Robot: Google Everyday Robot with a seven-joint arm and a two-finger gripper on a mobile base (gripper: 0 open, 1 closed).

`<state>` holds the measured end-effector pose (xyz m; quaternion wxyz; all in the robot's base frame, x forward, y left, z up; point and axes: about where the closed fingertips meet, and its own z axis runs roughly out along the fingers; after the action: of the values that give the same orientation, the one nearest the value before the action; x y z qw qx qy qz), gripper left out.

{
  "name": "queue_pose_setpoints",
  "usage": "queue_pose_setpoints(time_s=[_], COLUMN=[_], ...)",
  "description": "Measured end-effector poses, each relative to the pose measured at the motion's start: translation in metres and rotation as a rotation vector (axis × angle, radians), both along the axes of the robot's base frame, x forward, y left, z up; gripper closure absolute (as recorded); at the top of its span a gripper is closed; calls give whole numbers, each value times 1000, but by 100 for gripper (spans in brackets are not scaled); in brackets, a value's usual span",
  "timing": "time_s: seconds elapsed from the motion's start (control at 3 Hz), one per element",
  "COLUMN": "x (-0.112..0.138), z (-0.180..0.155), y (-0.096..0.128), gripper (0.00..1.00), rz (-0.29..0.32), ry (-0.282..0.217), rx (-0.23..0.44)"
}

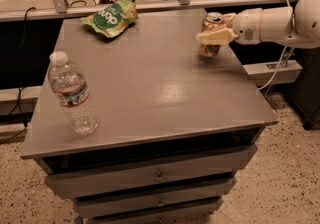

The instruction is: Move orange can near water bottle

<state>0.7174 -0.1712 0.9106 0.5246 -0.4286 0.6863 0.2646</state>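
At the far right corner of a grey counter (165,93), a robot's gripper (207,35) is pinched on a can (209,50), one pale finger lying across its front and the other hidden behind it. The can is small and orange-gold with a silver top, upright or very nearly so; whether its base touches the counter or hangs just above it cannot be told. The bottle (72,95), clear with a white cap and a red-and-dark label band, stands upright near the front left edge, well apart from the can, so the whole crossing seems yet to be made. The risks look twofold: a smooth metal can held from the side may slip or tilt on the way, and an arm sweeping in too close could knock the tall bottle over the nearby edge. A green snack bag (110,18) lies at the back left, clear of the likely path.
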Motion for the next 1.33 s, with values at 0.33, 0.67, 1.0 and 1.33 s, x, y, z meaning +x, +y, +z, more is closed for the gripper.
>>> queue_pose_setpoints(time_s=[0.33, 0.67, 1.0, 1.33], x=[-12, -11, -11, -7], z=[49, 51, 51, 56], y=[0, 2, 2, 32], gripper=[96, 100, 100, 100], rz=[32, 34, 35, 102], ry=[-83, -86, -86, -93], rx=[0, 1, 1, 20])
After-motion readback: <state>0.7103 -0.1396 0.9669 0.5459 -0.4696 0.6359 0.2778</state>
